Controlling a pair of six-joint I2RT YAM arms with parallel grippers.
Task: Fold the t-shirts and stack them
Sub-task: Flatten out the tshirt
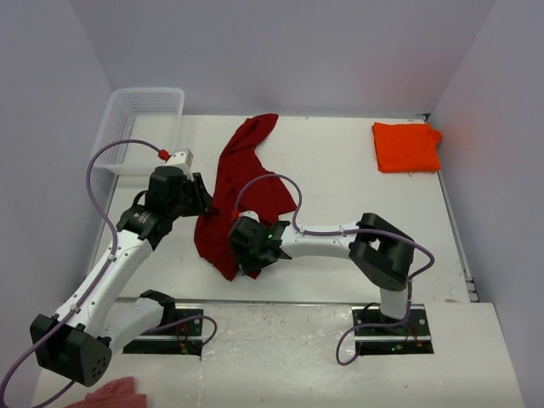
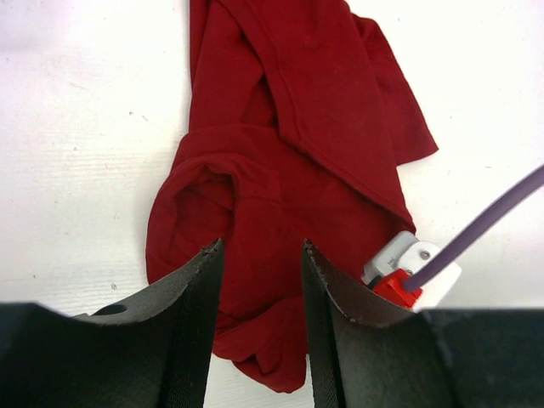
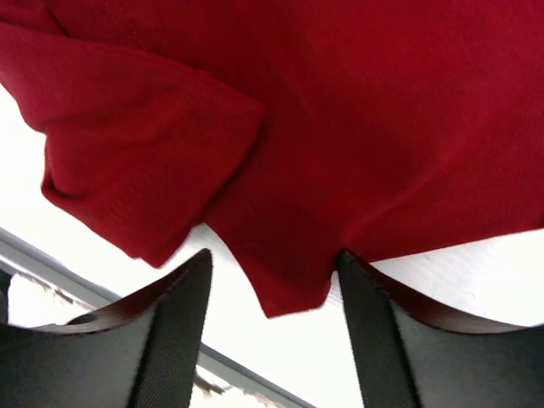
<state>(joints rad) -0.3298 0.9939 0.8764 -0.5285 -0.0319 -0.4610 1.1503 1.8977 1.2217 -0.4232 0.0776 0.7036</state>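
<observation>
The dark crimson t-shirt [image 1: 255,183] lies crumpled in a long heap at the table's middle. My left gripper [image 1: 202,198] hovers over the heap's left edge. In the left wrist view the left gripper [image 2: 259,246] is open, and the crimson t-shirt [image 2: 297,127] lies on the table under the gap. My right gripper [image 1: 246,255] is at the heap's near end. It [image 3: 272,255] is open around a hanging corner of the crimson t-shirt [image 3: 340,127], which brushes the right finger [image 3: 361,297]. The orange t-shirt [image 1: 406,146], a folded rectangle, rests at the far right.
A white mesh basket [image 1: 140,127] stands at the far left corner. A pale pink cloth [image 1: 115,393] lies below the left arm's base. Purple cables loop over both arms. The table's near edge [image 3: 76,259] runs just on the near side of the right gripper.
</observation>
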